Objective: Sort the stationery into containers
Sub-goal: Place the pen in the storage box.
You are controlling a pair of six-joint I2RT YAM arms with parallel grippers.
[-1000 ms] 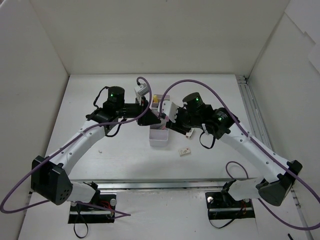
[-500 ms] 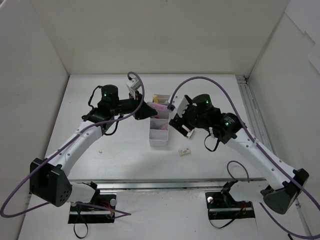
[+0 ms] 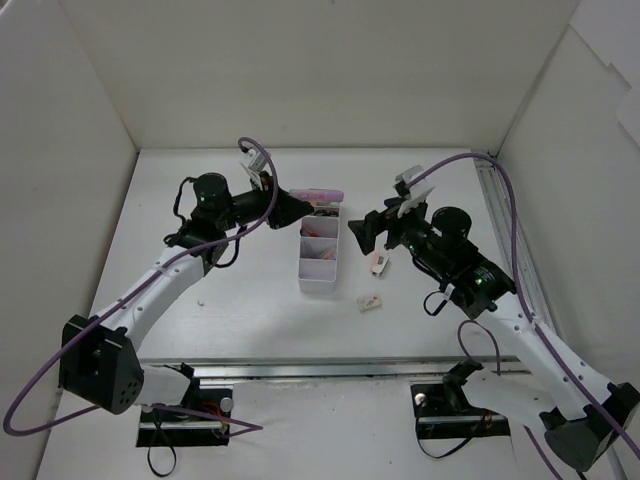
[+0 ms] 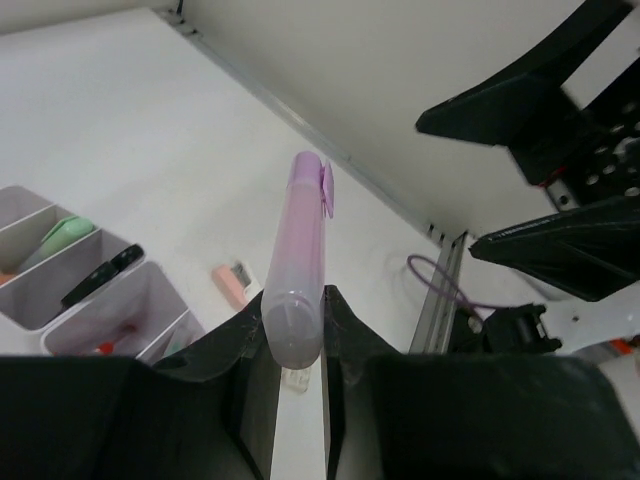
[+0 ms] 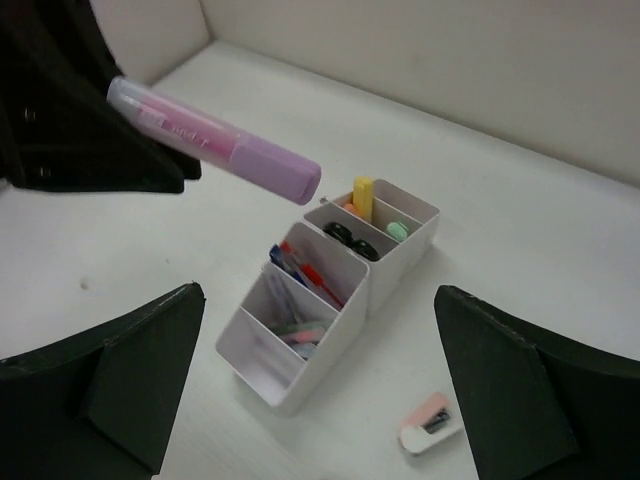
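Left gripper [image 3: 288, 206] is clamped on the purple highlighter [image 3: 318, 194] and holds it level in the air, seemingly over the far end of the white tray [image 3: 318, 284]; hard to tell from above. Right gripper [image 3: 362, 232] is empty, jaws wide apart, just right of the tray. An eraser [image 3: 370, 303] lies on the table [image 3: 200, 200] near the tray's right.

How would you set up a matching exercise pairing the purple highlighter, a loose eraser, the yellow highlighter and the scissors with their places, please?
Things:
1 purple highlighter
2 eraser
3 yellow highlighter
4 scissors

Places:
A on the table beside the tray
B tray's end compartment
C gripped in the left tool
D compartment next to the end one

Pairs: 1-C, 2-A, 3-B, 4-D.
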